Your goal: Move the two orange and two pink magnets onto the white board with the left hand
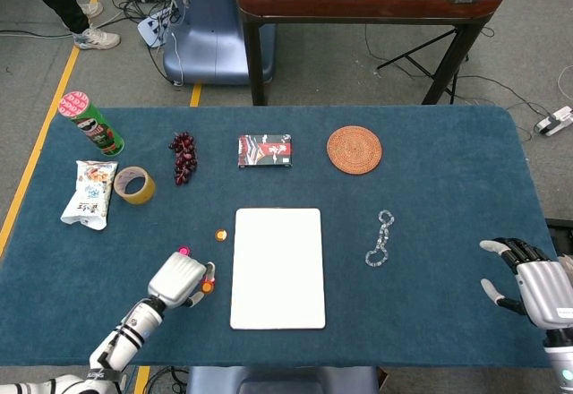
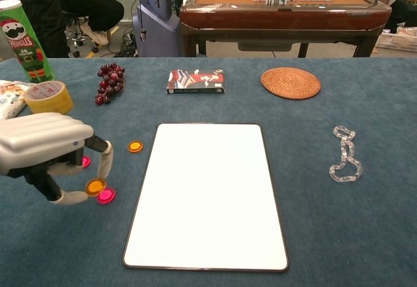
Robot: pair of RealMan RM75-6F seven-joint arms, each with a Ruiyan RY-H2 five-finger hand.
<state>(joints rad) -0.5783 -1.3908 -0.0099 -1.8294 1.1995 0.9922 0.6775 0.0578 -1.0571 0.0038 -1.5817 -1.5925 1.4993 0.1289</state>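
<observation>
The left hand [image 2: 45, 153] pinched an orange magnet [image 2: 95, 186] near the white board [image 2: 205, 196]'s left edge; I'd clear that edge before releasing.

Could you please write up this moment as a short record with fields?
left hand: pinching an orange magnet above the cloth, left of the white board
right hand: empty, fingers spread, at the table's right edge
board: bare, no magnets on it
loose magnets: orange magnet by board; near pink magnet; far pink magnet, partly hidden by the hand
</observation>
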